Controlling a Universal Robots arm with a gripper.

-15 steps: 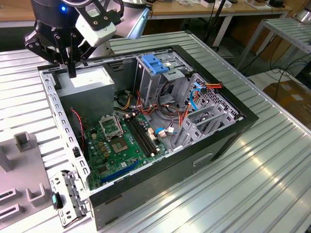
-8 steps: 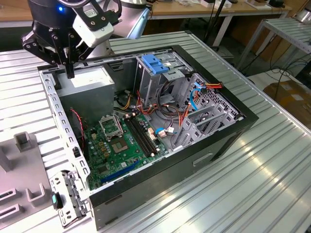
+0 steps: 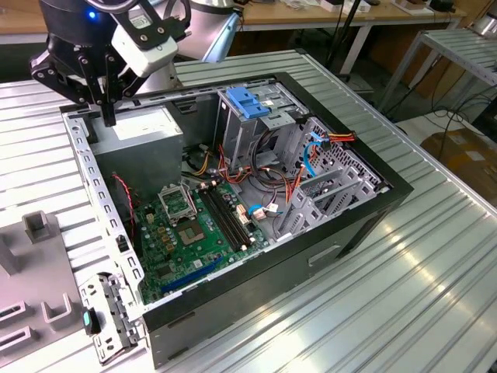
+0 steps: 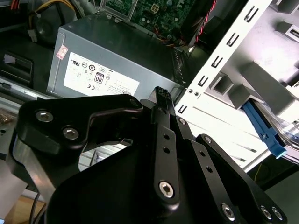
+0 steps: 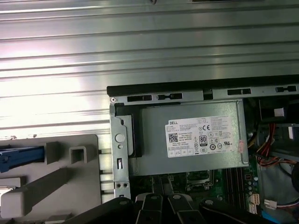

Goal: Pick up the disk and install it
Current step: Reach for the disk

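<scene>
Blue plastic marks the disk (image 5: 21, 156) in the first wrist view: one side rail with a pale sliver of the body beside it, the remainder cut off at the frame edge. It rests on a grey fixture (image 5: 56, 177) on the ribbed metal table (image 3: 435, 295), outside the computer case (image 3: 365, 210). In the second wrist view the same rail lies beyond the case's perforated wall (image 4: 219, 60).

Gripper (image 3: 107, 116): hangs pointing down over the far corner of the case, at the exterior view's left, above the grey power-supply box (image 3: 144, 132). Its fingers look drawn together with nothing between them. It appears clear of the box, though contact cannot be ruled out.

Key relation: the disk is not beneath the gripper. It lies across the perforated wall from the power-supply box, so off toward the exterior view's left, where the fixture stands. The rail's long axis appears to run roughly square to that wall, one end toward the case. This is a judgement, as most of the disk is out of frame.

The grey cage with the blue bracket (image 3: 247, 101) stands inside the case, to the exterior view's right of the power-supply box and well apart from the disk.
</scene>
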